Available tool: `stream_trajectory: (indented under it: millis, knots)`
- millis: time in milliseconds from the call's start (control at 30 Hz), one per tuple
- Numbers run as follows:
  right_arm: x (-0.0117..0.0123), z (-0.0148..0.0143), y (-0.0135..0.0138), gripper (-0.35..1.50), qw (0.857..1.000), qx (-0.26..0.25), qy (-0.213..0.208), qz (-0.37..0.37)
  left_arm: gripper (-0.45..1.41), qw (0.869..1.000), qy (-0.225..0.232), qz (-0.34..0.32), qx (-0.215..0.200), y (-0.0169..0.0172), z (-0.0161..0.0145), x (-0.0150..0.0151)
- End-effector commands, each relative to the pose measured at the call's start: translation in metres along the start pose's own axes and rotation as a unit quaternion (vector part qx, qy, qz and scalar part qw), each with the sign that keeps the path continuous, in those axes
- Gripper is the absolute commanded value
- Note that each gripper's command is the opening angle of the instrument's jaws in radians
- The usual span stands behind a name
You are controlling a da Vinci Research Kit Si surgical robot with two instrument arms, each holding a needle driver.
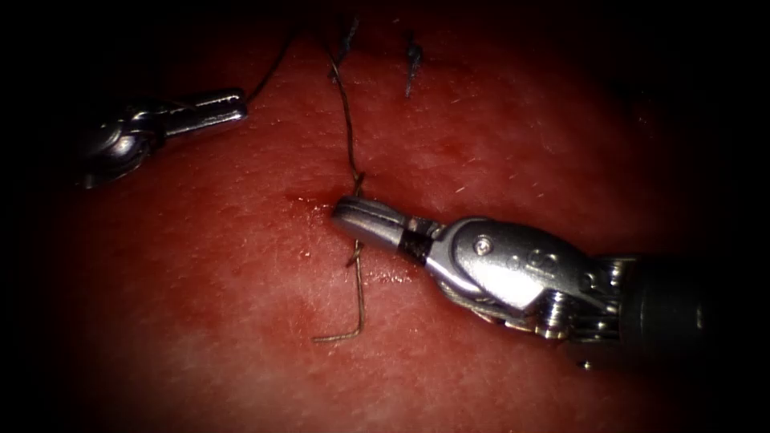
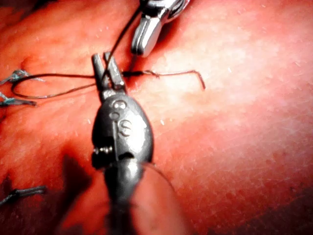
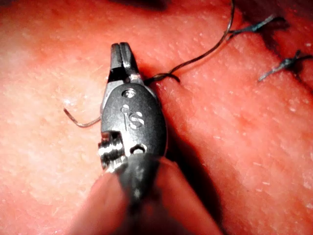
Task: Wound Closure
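Right tool (image 1: pixel 357 218): polished steel jaws, a black band behind them, rounded silver wrist housing with one screw head, stamped marks, exposed cable strands beneath, dark shaft.
Left tool (image 1: pixel 233 108): slim bright steel jaws, rounded silver wrist.

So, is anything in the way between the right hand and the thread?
Nothing visible stands between them. The right hand lies directly across the thread, at the spot where it meets the tissue. The left hand sits apart, off to the left, shut on another stretch of thread.
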Motion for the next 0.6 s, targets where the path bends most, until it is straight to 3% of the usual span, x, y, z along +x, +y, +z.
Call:
stream_trajectory:
  millis: [33, 400, 433, 600]
  knots:
    - [-0.0009, 0.0019, 0.0008, -0.35, 1.000, 0.005, -0.001, 0.002, -0.45, 1.000, -0.002, -0.006, 0.002, -0.0006, 0.0004, 0.0009]
    - [-0.0019, 0.0063, 0.0046, -0.35, 1.000, 0.015, -0.009, 0.011, -0.45, 0.997, -0.023, -0.063, 0.030, -0.0047, 0.0010, 0.0021]
    - [-0.0020, 0.0073, 0.0054, -0.20, 1.000, 0.014, -0.007, 0.011, -0.45, 0.996, -0.027, -0.074, 0.038, -0.0054, 0.0011, 0.0021]
    - [-0.0018, 0.0092, 0.0068, -0.20, 0.999, 0.040, 0.008, 0.022, -0.45, 0.994, -0.030, -0.095, 0.054, -0.0064, 0.0011, 0.0020]
